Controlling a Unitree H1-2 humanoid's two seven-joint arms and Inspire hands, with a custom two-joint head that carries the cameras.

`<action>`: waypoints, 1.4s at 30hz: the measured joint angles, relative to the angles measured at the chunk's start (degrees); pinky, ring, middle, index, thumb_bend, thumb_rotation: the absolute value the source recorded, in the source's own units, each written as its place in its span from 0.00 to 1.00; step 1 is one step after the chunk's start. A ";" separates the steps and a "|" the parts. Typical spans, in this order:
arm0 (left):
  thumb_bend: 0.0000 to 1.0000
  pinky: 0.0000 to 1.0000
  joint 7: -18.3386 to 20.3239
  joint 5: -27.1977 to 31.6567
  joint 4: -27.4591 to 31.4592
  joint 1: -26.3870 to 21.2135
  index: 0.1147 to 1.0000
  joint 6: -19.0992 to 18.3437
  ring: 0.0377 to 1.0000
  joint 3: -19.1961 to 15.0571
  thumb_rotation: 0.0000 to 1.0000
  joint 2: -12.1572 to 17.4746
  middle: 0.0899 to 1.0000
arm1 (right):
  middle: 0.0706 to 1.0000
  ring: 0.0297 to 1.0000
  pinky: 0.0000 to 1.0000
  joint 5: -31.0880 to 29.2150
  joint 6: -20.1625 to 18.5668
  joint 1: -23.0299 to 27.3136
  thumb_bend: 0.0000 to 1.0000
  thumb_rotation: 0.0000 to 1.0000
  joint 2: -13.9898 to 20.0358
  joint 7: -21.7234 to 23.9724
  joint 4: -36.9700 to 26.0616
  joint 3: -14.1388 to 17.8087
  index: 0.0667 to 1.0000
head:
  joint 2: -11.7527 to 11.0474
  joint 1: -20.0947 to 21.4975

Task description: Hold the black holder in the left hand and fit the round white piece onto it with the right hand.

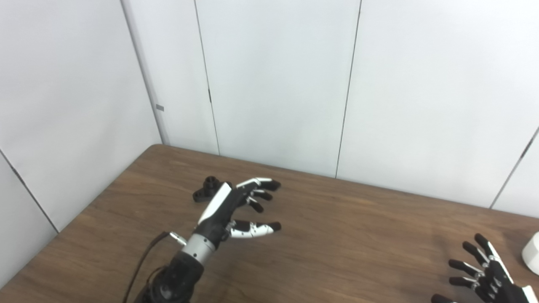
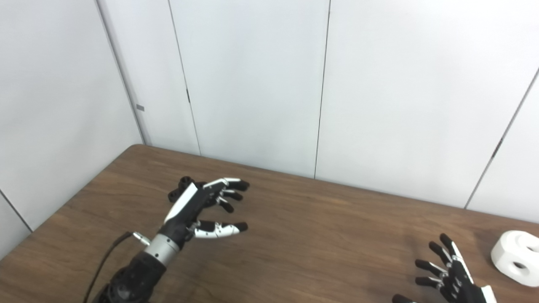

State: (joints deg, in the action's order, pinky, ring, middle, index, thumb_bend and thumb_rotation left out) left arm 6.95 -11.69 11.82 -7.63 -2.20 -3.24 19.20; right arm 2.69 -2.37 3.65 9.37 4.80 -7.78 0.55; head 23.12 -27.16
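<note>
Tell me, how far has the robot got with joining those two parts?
Nothing looks done yet. The left hand is open beside the black holder, which lies on the table. The right hand is open near the round white piece. Grasping both and fitting them remains.

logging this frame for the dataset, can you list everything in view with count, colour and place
black holder: one, black, on the table toward its far left, just behind the left hand and partly hidden by it
round white piece: one, white with round holes, on the table at the right edge, beside the right hand and apart from it
table: one, brown wood grain, fills the lower part of both views
wall panels: several, pale grey-white, behind the table
cable: one, black, along the left forearm
left hand: one, black and white, open, above the table near the holder, holding nothing
right hand: one, black and white, open, bottom right, holding nothing
</note>
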 measured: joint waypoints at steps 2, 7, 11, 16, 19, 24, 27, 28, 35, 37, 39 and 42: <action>0.71 0.59 0.06 -0.92 0.04 -0.20 0.73 -0.88 0.73 -0.52 0.00 0.67 0.77 | 0.90 0.74 0.61 -0.12 0.02 -0.01 0.68 0.00 0.00 0.04 0.21 0.00 0.94 | 0.00 0.00; 0.71 0.61 0.08 -1.31 0.09 -1.13 0.75 -1.90 0.76 -3.01 0.01 2.40 0.79 | 0.89 0.75 0.60 -0.15 0.11 -0.01 0.69 0.00 0.06 0.32 0.24 -0.01 0.94 | 0.00 0.00; 0.71 0.66 0.09 -1.78 0.57 -1.77 0.76 -5.29 0.80 -4.67 0.02 3.61 0.81 | 0.89 0.75 0.60 -0.16 0.11 -0.01 0.68 0.00 0.06 0.45 0.24 -0.03 0.94 | 0.00 0.00; 0.72 0.75 0.24 -2.53 0.65 -2.45 0.79 -8.31 0.85 -5.87 0.07 5.68 0.84 | 0.88 0.73 0.58 -0.09 0.11 -0.01 0.68 0.00 0.06 0.86 0.25 -0.25 0.94 | 0.53 -0.18; 0.72 0.79 0.14 -3.52 0.63 -3.27 0.78 -8.50 0.86 -6.76 0.07 7.66 0.83 | 0.88 0.73 0.56 0.12 0.11 -0.01 0.69 0.00 0.05 0.87 0.24 -0.41 0.94 | 0.53 -0.18; 0.78 0.86 -0.05 -3.56 -0.03 -5.12 0.79 -8.92 0.86 -7.78 0.11 8.73 0.83 | 0.88 0.72 0.57 0.19 0.09 -0.01 0.69 0.00 0.05 0.85 0.23 -0.43 0.94 | 0.62 -0.09; 0.80 0.87 -0.08 -4.37 -1.54 -5.59 0.79 -9.24 0.87 -7.81 0.12 9.04 0.84 | 0.88 0.72 0.57 0.19 0.10 -0.01 0.69 0.00 0.05 0.86 0.23 -0.41 0.93 | 0.62 -0.09; 0.81 0.87 -0.11 -4.96 -1.97 -5.68 0.79 -9.80 0.88 -7.81 0.11 9.26 0.84 | 0.88 0.72 0.57 0.20 0.10 -0.01 0.69 0.00 0.05 0.87 0.23 -0.42 0.93 | 0.62 -0.09; 0.96 0.89 0.21 -9.72 -3.29 -6.22 0.85 -12.84 0.97 -7.07 0.31 12.83 0.93 | 0.88 0.72 0.57 0.18 0.10 -0.04 0.68 0.00 0.05 0.89 0.23 -0.41 0.94 | 0.79 -0.18; 0.99 0.91 0.94 -10.94 -3.32 -6.22 0.87 -14.96 0.99 -6.24 0.40 14.23 0.96 | 0.88 0.72 0.57 0.10 0.10 -0.05 0.69 0.00 0.05 0.91 0.23 -0.41 0.93 | 0.88 -0.18; 1.00 0.89 1.58 -12.72 -3.33 -6.22 0.87 -17.09 0.99 -5.55 0.44 15.04 0.97 | 0.87 0.71 0.56 0.08 0.08 -0.08 0.69 0.00 0.05 0.93 0.23 -0.39 0.93 | 1.14 -0.26; 1.00 0.97 1.95 -15.72 -3.56 -6.22 0.91 -19.52 1.00 -3.60 0.45 15.86 0.99 | 0.87 0.71 0.56 0.08 0.06 -0.08 0.69 0.01 0.05 0.93 0.22 -0.40 0.93 | 1.14 -0.26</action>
State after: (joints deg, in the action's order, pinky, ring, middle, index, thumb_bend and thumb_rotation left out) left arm 8.90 -27.41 8.26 -13.85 -21.73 -6.84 35.06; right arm 2.77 -2.31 3.56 9.42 5.74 -7.56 0.15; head 24.26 -27.42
